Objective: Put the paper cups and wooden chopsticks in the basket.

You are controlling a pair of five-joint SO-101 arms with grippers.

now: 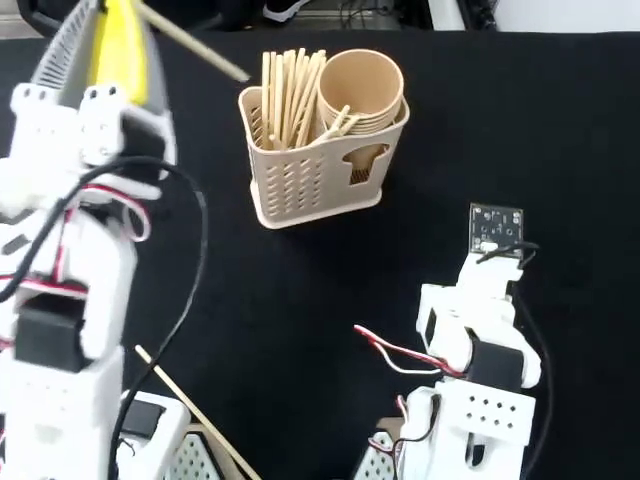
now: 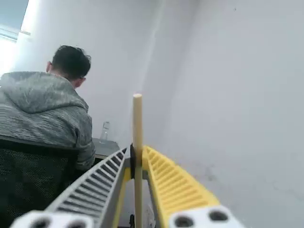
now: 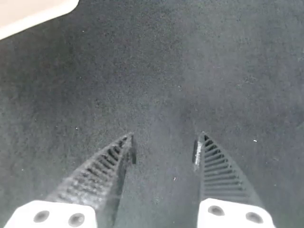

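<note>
Near the table's [image 1: 560, 120] far edge, about mid-width, I see 1 basket [image 1: 300, 190]. It holds a stack of paper cups [image 1: 362, 85] (several rims, exact no. unclear) and a bundle of wooden chopsticks [image 1: 285, 95], too packed to count. 1 loose chopstick [image 1: 200, 415] lies twd the near-left corner. Left gripper [image 2: 136, 154] is raised over the far-left part, clamped on 1 held chopstick [image 2: 137, 118], its tip just beside the basket's rim. Right gripper [image 3: 164, 145] points down close over the table, near-right side, fingers apart.
</note>
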